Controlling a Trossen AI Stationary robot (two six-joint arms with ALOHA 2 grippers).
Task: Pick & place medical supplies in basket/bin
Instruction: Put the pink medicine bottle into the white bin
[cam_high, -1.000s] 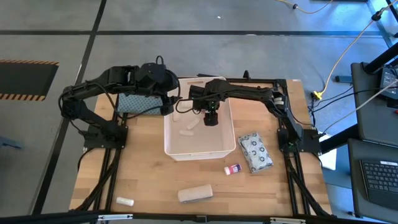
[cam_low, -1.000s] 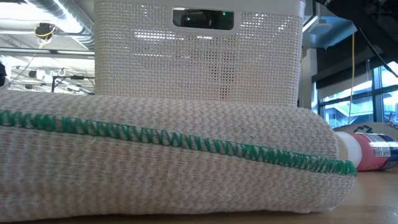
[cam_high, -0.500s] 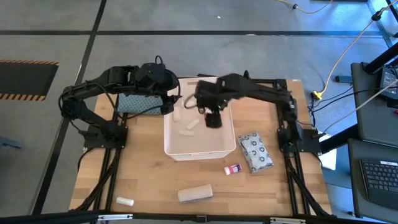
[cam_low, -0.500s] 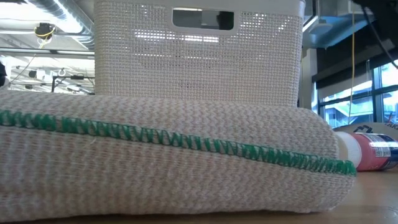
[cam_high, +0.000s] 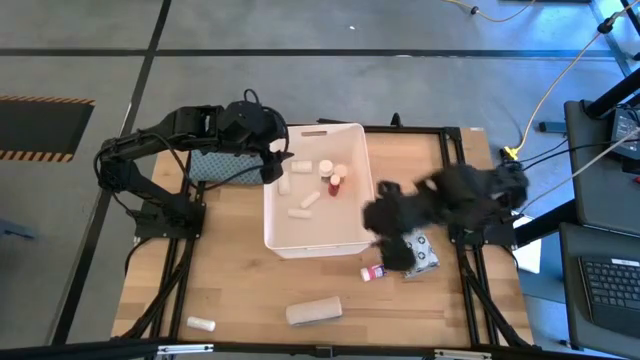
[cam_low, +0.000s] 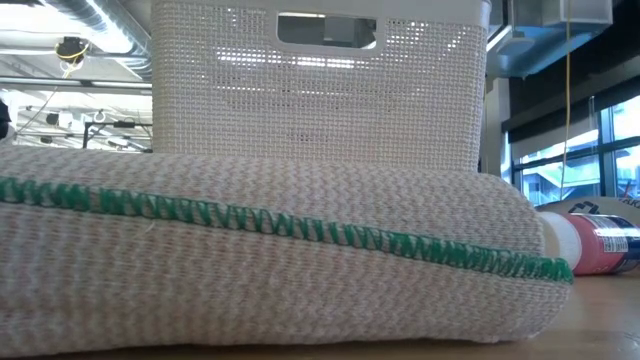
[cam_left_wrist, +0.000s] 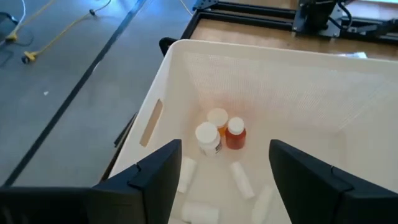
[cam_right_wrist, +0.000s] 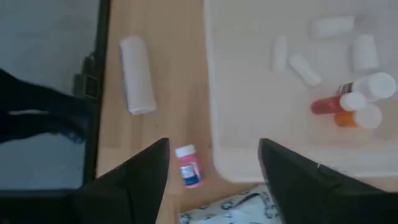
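White plastic forms the tub (cam_high: 315, 200) at the frame's centre, where rolls and three small bottles (cam_high: 331, 176) are already seen. The right pincer (cam_right_wrist: 211, 163), spread wide and empty, is held above the white-capped bottle (cam_high: 373, 271) and patterned packet (cam_high: 425, 252) at lower right. The bottle should be straddled squarely before closing. The left pincer (cam_left_wrist: 224, 163), also wide, is parked over the tub's upper-left rim.
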